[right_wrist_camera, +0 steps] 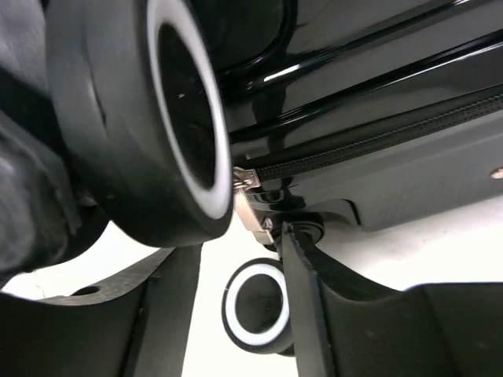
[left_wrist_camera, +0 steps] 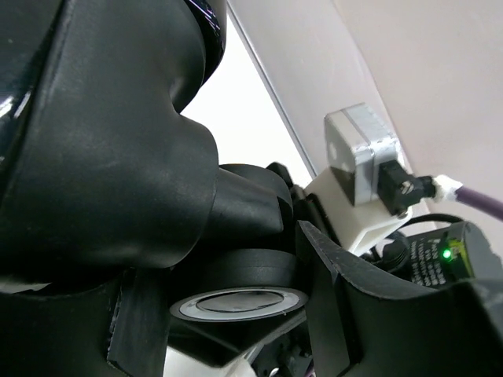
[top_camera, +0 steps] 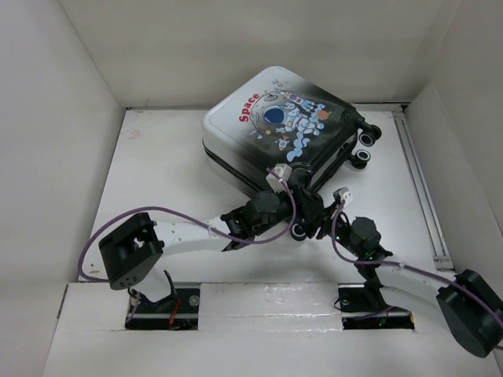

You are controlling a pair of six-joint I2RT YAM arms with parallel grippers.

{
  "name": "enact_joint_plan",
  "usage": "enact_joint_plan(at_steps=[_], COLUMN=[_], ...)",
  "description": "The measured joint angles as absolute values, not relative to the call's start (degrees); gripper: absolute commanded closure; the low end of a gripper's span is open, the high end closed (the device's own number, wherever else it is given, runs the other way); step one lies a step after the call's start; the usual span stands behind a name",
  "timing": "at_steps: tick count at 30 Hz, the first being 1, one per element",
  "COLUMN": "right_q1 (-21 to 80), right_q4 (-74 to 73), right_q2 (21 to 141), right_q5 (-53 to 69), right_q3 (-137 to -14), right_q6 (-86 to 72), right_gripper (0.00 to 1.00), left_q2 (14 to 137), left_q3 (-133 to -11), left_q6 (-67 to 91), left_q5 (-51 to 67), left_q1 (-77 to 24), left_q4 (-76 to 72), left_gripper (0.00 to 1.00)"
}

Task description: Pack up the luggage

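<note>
Bright even light, soft shadows, blurry close-ups

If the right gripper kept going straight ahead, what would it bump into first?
Most likely the silver zipper pull on the luggage, just ahead of the right gripper. A big wheel sits close beside it; depth is hard to judge.

- The luggage [top_camera: 283, 129] is lying flat and closed on the worktop [top_camera: 157, 181], turned diagonally, with its glossy printed shell facing up.
- The shell is showing a cartoon astronaut and red "Space" lettering, and is fading from white to black.
- 2 black-and-white caster wheels [top_camera: 362, 158] are sticking out at its far right corner.
- The zipper [right_wrist_camera: 377, 135] is running closed along the seam, with its metal pull [right_wrist_camera: 250, 206] hanging just beside a wheel.
</note>
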State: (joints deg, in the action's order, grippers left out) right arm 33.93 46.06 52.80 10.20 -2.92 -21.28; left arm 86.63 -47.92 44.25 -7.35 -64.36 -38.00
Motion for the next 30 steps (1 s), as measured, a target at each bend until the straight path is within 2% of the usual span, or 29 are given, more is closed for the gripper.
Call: enact_joint_plan(at_steps=[3, 4, 7, 8, 10, 11, 15, 17, 18, 20, 23, 26, 30], right_q1=[34.61, 34.74, 35.42, 35.75, 36.18, 36.56, 36.91, 37.26, 37.43, 37.91, 38.74, 39.35, 40.23], right_q4=[49.52, 50.63, 52.73, 53.36, 54.24, 54.54, 54.5, 54.39, 54.28, 54.24, 54.5, 54.5, 54.54], right_q2=[55.77, 56.8, 58.94, 59.2, 59.33, 59.33, 58.98, 58.54, 58.28, 57.67, 57.1, 57.17, 58.3], right_q5=[8.69, 8.32, 6.46, 5.72, 4.58, 3.95, 2.17, 1.37, 0.82, -1.28, -4.05, -6.04, -8.47], right_q3=[-2.85, -2.85, -2.85, -2.85, -2.85, -2.85, -2.79, -2.72, -2.7, -2.48, -2.2, -2.11, -2.13], right_q6=[-21.91, -22.09, -22.76, -22.92, -23.27, -23.49, -24.88, -25.71, -26.15, -27.03, -27.51, -28.64, -29.69], right_gripper=[0.54, 0.61, 0.74, 0.82, 0.9, 0.98, 1.0, 0.81, 0.58, 0.48, 0.42, 0.42, 0.48], left_q2=[86.63, 86.63, 86.63, 86.65, 86.74, 86.89, 87.26, 87.33, 87.33, 87.33, 87.33, 87.33, 87.33], left_q3=[-47.92, -47.92, -47.92, -47.92, -47.92, -47.92, -47.92, -47.92, -47.92, -47.92, -47.92, -47.92, -47.92], left_q6=[44.95, 45.12, 45.41, 45.58, 45.89, 46.0, 45.98, 45.98, 45.98, 46.48, 46.63, 46.63, 46.83], left_q5=[-7.09, -6.98, -6.74, -6.7, -6.66, -6.66, -6.66, -6.66, -6.63, -6.68, -6.68, -6.68, -6.63], left_q1=[-63.99, -63.92, -63.9, -63.88, -63.83, -63.83, -63.83, -63.81, -63.77, -63.64, -63.59, -63.59, -63.53], left_q4=[-38.52, -38.68, -38.74, -38.76, -39.11, -39.53, -40.42, -40.8, -40.91, -41.21, -41.3, -41.28, -41.28], left_gripper=[1.0, 1.0, 1.0, 1.0, 1.0, 1.0, 1.0, 1.0, 1.0, 1.0, 1.0, 1.0, 1.0])
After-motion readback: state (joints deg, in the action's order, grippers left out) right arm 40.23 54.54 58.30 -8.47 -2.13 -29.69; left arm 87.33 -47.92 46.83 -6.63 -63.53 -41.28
